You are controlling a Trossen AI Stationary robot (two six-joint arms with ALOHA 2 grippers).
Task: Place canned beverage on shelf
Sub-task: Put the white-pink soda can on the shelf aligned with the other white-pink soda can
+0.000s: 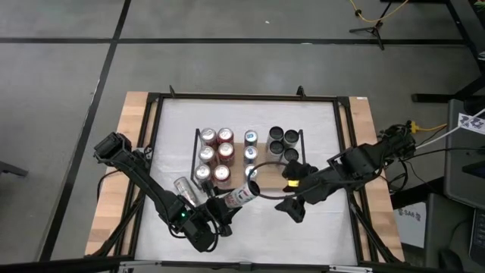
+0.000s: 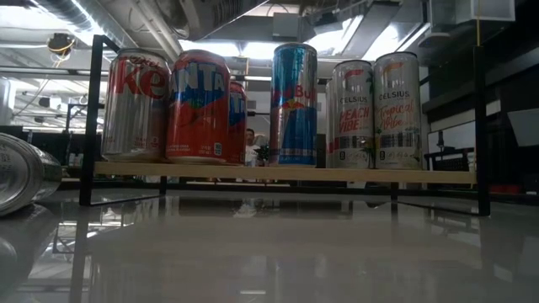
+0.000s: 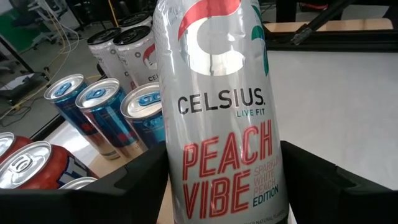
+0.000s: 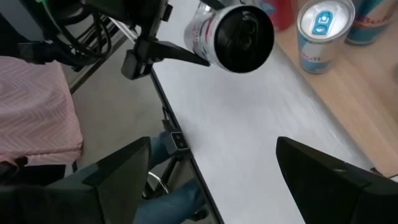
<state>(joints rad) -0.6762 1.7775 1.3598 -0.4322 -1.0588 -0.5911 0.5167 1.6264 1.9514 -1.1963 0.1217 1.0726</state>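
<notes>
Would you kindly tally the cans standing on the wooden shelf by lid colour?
Silver-lidded red and silver cans: 6
Blue-lidded slim cans: 3
Black-lidded slim cans: 4
Total: 13

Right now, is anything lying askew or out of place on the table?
Yes: one silver can lies on its side on the white table, off the shelf, beside the left arm; the shelved cans stand upright.
</notes>
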